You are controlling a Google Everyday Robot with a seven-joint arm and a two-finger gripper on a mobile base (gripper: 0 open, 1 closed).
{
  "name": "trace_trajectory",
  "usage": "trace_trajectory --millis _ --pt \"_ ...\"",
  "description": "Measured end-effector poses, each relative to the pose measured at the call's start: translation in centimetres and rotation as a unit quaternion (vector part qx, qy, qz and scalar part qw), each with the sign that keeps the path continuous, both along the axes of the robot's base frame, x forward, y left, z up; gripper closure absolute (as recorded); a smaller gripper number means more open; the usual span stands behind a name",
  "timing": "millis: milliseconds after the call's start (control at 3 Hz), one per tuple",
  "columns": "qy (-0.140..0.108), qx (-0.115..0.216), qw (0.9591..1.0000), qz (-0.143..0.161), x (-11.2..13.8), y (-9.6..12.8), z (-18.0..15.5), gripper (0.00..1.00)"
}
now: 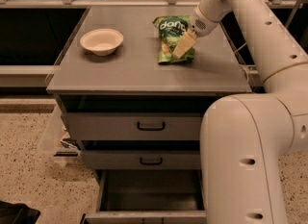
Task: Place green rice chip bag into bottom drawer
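The green rice chip bag point(172, 39) lies flat on the grey cabinet top point(134, 69), toward the back right, with white lettering on its dark upper band. My gripper point(182, 47) hangs from the white arm at the top right and sits directly over the bag's right half, its cream fingers point(183, 45) pointing down onto the foil. The bottom drawer point(151, 194) is pulled open below, showing a dark, shallow interior. My arm's large white body covers the drawer's right end.
A cream bowl point(101, 41) stands on the cabinet top at the back left. Two upper drawers with black handles point(150, 126) are closed. Speckled floor lies to the left. A dark object point(14, 214) sits at the bottom left corner.
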State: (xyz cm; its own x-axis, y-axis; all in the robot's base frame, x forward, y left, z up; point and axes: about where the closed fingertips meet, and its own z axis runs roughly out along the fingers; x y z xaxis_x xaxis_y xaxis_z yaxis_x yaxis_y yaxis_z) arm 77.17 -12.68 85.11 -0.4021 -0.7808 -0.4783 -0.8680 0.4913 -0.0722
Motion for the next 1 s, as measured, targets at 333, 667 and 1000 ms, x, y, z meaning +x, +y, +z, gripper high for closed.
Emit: trace_trajectory --millis 333,667,1000 --pt "-0.002 -0.001 0.9999 -0.016 -1.4 -0.9 1.3 1.00" --pt "-0.048 0.009 0.9940 -0.097 -4.3 -5.1 6.3 1.00" --pt "-0.095 0.026 0.9771 -0.188 -9.4 -8.2 12.2 1.00"
